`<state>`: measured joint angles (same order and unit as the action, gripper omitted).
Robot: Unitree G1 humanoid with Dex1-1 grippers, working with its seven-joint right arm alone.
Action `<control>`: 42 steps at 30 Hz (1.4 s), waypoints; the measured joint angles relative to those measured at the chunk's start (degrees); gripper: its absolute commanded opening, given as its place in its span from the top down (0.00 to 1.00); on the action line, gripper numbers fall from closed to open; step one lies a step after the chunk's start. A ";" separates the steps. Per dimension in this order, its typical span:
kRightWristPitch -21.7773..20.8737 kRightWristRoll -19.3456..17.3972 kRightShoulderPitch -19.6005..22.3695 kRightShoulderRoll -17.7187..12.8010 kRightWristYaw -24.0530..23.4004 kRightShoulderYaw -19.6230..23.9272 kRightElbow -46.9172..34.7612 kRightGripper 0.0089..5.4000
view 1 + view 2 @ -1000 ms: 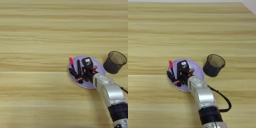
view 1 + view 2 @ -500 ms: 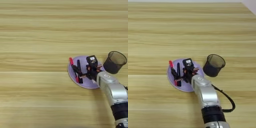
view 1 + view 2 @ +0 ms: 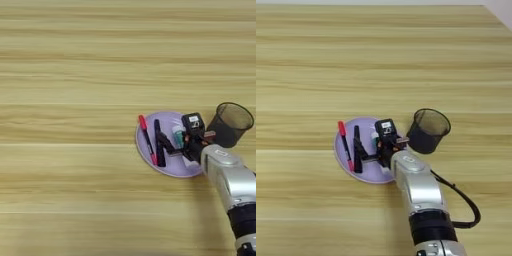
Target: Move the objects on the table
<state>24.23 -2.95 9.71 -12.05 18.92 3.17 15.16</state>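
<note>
A round purple plate (image 3: 170, 169) lies on the light wooden table (image 3: 70, 75), right of centre. On it lie a thin black pen with a red cap and red end (image 3: 147, 139), a black pen (image 3: 158, 131) beside it, and a white-and-teal tube (image 3: 178, 136) further right. My right gripper (image 3: 164, 146) comes in from the lower right on its silver forearm (image 3: 416, 185) and hangs low over the plate. Its two black fingers are spread in a V, open, with one tip right by the black pen. Nothing is held.
A black mesh cup (image 3: 229, 124) stands upright just right of the plate, close to the gripper's wrist. A black cable (image 3: 463, 200) loops off the forearm to the right. Bare wood stretches to the left and far side.
The gripper and forearm have shifted to the right over the plate, uncovering the tube. The pens and the cup have stayed where they were.
</note>
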 measured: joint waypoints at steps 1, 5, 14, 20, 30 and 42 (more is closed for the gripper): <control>0.00 0.00 0.23 -0.14 -0.05 0.05 0.36 0.00; 0.03 -0.01 0.48 -0.31 -0.52 0.50 1.47 0.00; 0.36 -0.12 0.62 -0.52 -0.79 0.82 3.35 0.00; 0.13 1.00 1.07 -0.86 -1.05 0.35 5.38 0.00; -0.52 1.95 1.44 -1.25 -1.27 -0.01 8.25 0.00; -1.31 2.72 2.46 -1.38 -1.30 -0.11 11.67 0.00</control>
<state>22.93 -0.23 12.17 -13.42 17.62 3.06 26.83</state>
